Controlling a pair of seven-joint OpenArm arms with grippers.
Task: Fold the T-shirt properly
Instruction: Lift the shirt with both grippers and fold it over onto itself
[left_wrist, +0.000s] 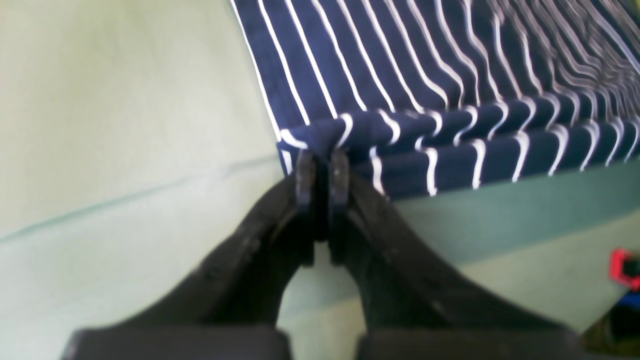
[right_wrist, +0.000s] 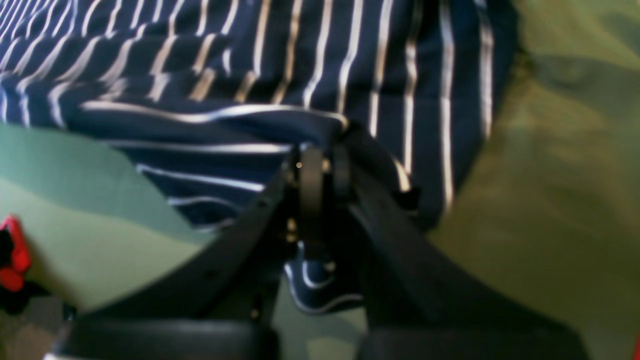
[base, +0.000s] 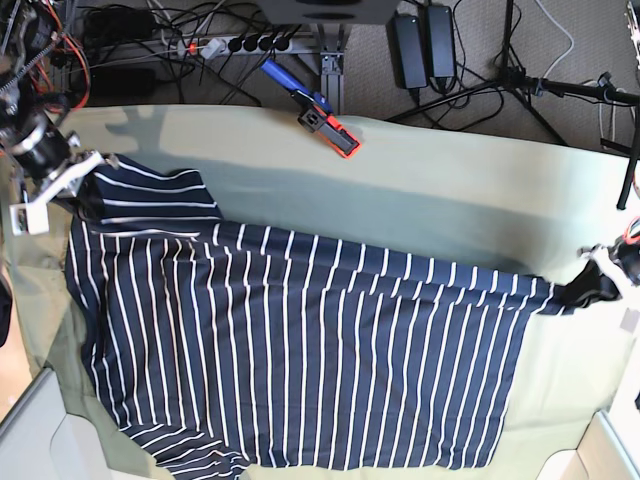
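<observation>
From the left wrist view, the left pincer (left_wrist: 324, 167) was clamped on a corner of the T-shirt (left_wrist: 450, 75), its two dark fingertips (left_wrist: 305, 175) pressed together over a bunched fold of navy fabric with white stripes. The cloth ran away from the grip, taut and slightly raised, above the pale olive-green sheet (left_wrist: 125, 125) covering the counter. A red object (left_wrist: 625, 267) showed at the right edge, too blurred to identify.

From the right wrist view, the right pincer (right_wrist: 325, 172) was likewise closed on the T-shirt (right_wrist: 300, 60), with a loose flap of striped fabric hanging down between the finger arms. Here the stripes looked wrinkled near the grip, and the green sheet (right_wrist: 560, 175) lay darker to the right.

Only the base view showed the whole garment: the T-shirt (base: 300, 340) was spread wide across the sheet (base: 450, 200), stretched between the right pincer (base: 78, 178) at the view's left and the left pincer (base: 598, 280) at its right edge. A sleeve was bunched and raised near the upper left. A blue and orange tool (base: 315, 112) rested on the sheet's far edge, well apart from the shirt, with cables (base: 200, 40) on the floor behind.
</observation>
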